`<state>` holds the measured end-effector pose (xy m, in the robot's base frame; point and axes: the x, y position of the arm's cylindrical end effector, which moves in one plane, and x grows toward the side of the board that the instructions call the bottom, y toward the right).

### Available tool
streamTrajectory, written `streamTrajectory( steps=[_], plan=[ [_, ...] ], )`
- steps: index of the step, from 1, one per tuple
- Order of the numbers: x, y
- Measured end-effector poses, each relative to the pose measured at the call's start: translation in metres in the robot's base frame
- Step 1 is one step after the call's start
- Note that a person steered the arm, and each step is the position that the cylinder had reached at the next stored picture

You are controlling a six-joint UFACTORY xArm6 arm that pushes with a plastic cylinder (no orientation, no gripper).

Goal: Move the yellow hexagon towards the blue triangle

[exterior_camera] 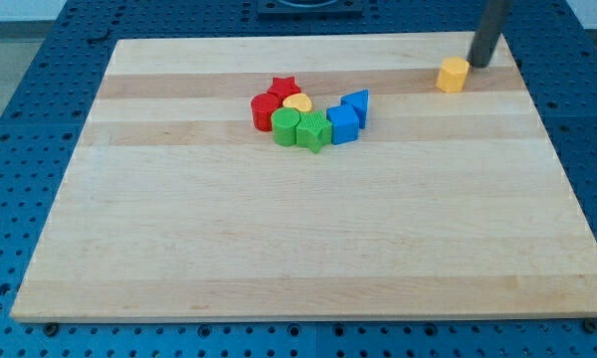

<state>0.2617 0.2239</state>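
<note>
Sitting upper right on the surface [279,239], the small yellow hexagon [453,75] has my tip [481,64] just beside it; blue triangle [357,103] lies well left. One hand shows.

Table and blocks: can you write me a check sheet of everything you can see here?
Surface: pale wooden board, flat, on a blue table with holes.
Job's things: yellow hexagon alone near the view's top right; blue triangle at the right edge of the block cluster.
Clutter: blue cube, green star, green cylinder, red star, red cylinder, small yellow block, all huddled together.
Grippers: one; my tip sits just right of the yellow hexagon.
Cables: nothing seen.
Surroundings: dark base at the view's top.
</note>
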Motion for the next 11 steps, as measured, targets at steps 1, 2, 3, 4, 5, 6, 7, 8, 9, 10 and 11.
streamTrajectory(
  steps=[1,2,3,4,5,6,7,8,9,10,11],
  plan=[
    [0.002,-0.021],
    [0.002,-0.004],
    [0.002,0.032],
    [0.003,0.038],
    [0.005,0.02],
    [0.018,0.015],
    [0.031,0.015],
    [0.035,-0.011],
    [0.035,-0.05],
    [0.035,-0.053],
    [0.034,-0.047]
  ],
)
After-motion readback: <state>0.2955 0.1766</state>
